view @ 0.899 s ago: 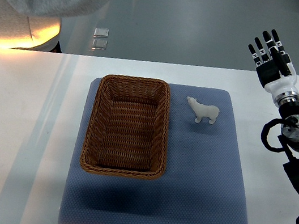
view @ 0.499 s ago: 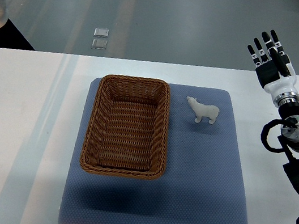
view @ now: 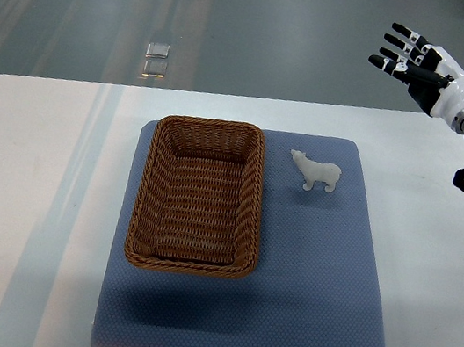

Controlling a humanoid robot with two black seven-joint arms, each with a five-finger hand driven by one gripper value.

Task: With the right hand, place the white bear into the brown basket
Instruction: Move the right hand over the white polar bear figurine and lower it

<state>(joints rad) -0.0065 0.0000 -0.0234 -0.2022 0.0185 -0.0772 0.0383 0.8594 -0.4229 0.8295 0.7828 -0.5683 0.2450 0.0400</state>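
Fingers spread wide, right hand (view: 415,62) hangs apart from smooth white bear (view: 315,171) beside woven brown basket (view: 199,193)

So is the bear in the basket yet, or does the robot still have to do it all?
Nothing looks done yet. The white bear stands on the blue mat, just right of the brown basket, which has nothing in it. The right hand is up in the air beyond the table's far edge, fingers spread, holding nothing. Left to do: reach the bear, grab it, and put it in the basket.
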